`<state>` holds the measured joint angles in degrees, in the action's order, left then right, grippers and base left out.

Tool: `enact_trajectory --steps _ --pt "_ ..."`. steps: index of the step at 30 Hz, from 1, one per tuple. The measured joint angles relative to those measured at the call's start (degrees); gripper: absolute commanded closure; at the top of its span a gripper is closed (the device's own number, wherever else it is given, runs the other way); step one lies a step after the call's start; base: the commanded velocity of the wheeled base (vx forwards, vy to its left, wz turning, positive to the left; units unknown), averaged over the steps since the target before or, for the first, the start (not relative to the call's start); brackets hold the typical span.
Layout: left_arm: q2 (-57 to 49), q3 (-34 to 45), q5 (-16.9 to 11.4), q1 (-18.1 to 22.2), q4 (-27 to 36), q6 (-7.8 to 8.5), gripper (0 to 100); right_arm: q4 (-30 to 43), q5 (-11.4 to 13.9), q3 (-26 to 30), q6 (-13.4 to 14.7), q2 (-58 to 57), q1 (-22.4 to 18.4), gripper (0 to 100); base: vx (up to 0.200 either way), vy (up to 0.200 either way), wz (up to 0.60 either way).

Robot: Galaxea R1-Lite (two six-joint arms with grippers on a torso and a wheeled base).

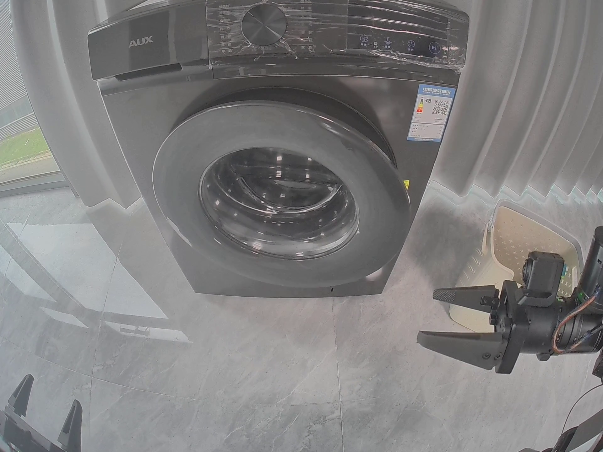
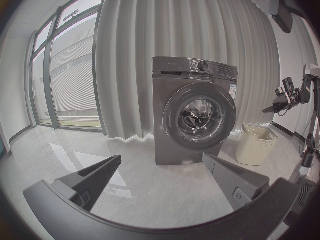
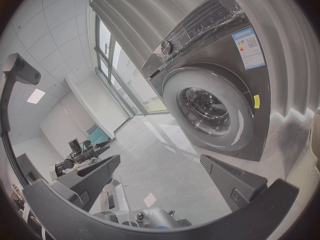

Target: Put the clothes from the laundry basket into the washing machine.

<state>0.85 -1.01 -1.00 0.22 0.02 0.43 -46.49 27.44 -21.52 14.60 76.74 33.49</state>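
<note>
The grey washing machine [image 1: 276,139] stands against the curtain with its round door [image 1: 279,199] shut; through the glass I see no laundry in the drum. It also appears in the left wrist view [image 2: 193,110] and the right wrist view [image 3: 213,84]. The cream laundry basket [image 1: 515,252] sits on the floor to the machine's right, its inside looking bare [image 2: 256,144]. My right gripper [image 1: 443,318] hangs open and empty in front of the basket, fingers pointing left. My left gripper [image 1: 45,403] is low at the near left, open, holding nothing.
A pleated white curtain [image 1: 534,83] hangs behind the machine and basket. A large window [image 2: 66,70] is off to the left. Grey tiled floor [image 1: 264,359] spreads in front of the machine.
</note>
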Motion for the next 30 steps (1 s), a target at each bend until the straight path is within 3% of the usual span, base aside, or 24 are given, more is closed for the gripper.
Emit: enact_trajectory --steps 6,12,18,25,30 --pt "0.0 0.0 0.02 0.02 0.02 -0.02 0 -4.25 -0.45 -0.65 1.24 2.8 -0.09 0 0.1 0.0 0.0" --pt "0.02 0.0 0.0 0.0 0.02 -0.02 0 -8.95 -5.22 -1.99 3.1 6.17 0.07 0 0.0 0.0 0.0" --pt "0.05 0.0 -0.04 0.02 0.05 -0.1 0 -11.42 -6.58 -3.8 3.67 8.9 -0.02 0 0.2 0.0 0.0" --pt "0.05 0.0 -0.06 0.02 0.05 -0.11 0 -13.28 -8.14 -4.61 3.68 11.3 -0.13 0 0.0 0.0 0.0" --pt "0.05 0.0 -0.04 0.02 0.0 -0.16 0 -17.01 -10.75 -5.52 3.62 13.82 -0.15 0 0.0 0.0 0.0"
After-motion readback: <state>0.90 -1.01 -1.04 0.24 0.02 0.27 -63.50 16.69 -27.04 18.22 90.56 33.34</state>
